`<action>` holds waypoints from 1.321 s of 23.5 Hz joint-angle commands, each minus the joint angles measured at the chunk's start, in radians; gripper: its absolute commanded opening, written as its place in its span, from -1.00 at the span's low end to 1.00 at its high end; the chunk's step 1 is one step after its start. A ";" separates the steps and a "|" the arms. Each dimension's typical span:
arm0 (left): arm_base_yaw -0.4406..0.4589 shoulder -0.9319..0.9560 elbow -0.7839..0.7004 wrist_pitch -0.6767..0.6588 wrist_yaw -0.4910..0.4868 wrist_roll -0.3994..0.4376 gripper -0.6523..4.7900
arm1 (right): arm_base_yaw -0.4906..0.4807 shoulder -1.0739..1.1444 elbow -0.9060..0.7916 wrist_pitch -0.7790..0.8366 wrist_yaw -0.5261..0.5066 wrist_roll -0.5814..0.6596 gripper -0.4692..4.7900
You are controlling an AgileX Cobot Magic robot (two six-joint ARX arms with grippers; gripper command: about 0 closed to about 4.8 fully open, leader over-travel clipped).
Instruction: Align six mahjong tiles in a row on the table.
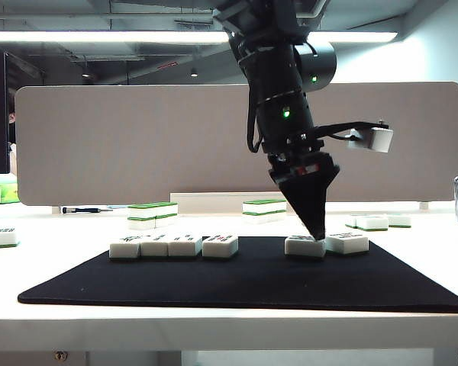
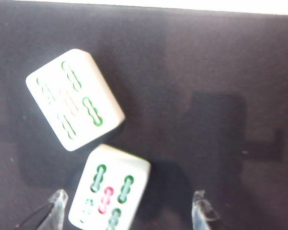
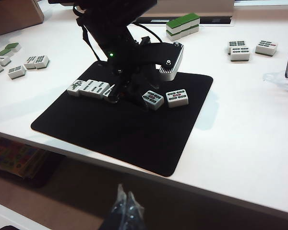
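My left tool (image 2: 127, 211), jaws wide, straddles a white green-marked mahjong tile (image 2: 110, 191) on the black mat (image 1: 244, 282); right tool (image 3: 125, 206) pinched closed.

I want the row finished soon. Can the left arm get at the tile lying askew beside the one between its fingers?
Probably yes. The left end effector is open over the nearer tile, and the askew tile lies face up on the black mat, with nothing on top. The right end effector hangs far off.

No legible text, only bamboo marks on tiles (image 2: 75, 98).
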 commanded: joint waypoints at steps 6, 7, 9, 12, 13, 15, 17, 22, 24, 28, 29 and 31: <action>0.017 0.045 0.002 0.019 0.009 0.024 0.33 | 0.001 -0.012 0.003 0.012 0.002 -0.002 -0.83; 0.016 0.045 0.003 0.021 0.013 0.021 0.14 | 0.001 -0.012 0.003 0.012 0.002 -0.002 -0.82; 0.016 0.045 0.003 0.023 0.012 0.003 -0.08 | 0.001 -0.012 0.003 0.012 0.002 -0.002 -0.83; 0.016 0.045 0.003 0.017 0.006 -0.111 -0.11 | 0.001 -0.012 0.003 0.012 0.002 -0.002 -0.82; 0.016 0.040 0.003 0.001 -0.011 -0.212 -0.11 | 0.001 -0.012 0.003 0.012 0.002 -0.002 -0.83; 0.016 0.032 0.003 -0.037 -0.062 -0.359 -0.11 | 0.001 -0.012 0.003 0.013 0.002 -0.002 -0.82; 0.016 0.024 0.004 -0.076 -0.112 -0.475 -0.11 | 0.001 -0.012 0.003 0.013 0.002 -0.002 -0.82; 0.018 0.018 0.004 -0.150 -0.193 -0.869 -0.11 | 0.001 -0.012 0.003 0.013 0.002 -0.002 -0.82; 0.016 0.018 0.004 -0.154 -0.195 -0.955 -0.11 | 0.001 -0.012 0.003 0.013 0.002 -0.002 -0.82; 0.018 0.018 0.004 -0.172 -0.195 -1.130 -0.11 | 0.001 -0.012 0.003 0.013 0.002 -0.002 -0.82; 0.018 0.018 0.004 -0.171 -0.195 -1.145 -0.11 | 0.001 -0.012 0.003 0.013 0.002 -0.002 -0.82; 0.018 0.018 0.004 -0.164 -0.195 -1.164 -0.10 | 0.001 -0.012 0.003 0.013 0.002 -0.002 -0.82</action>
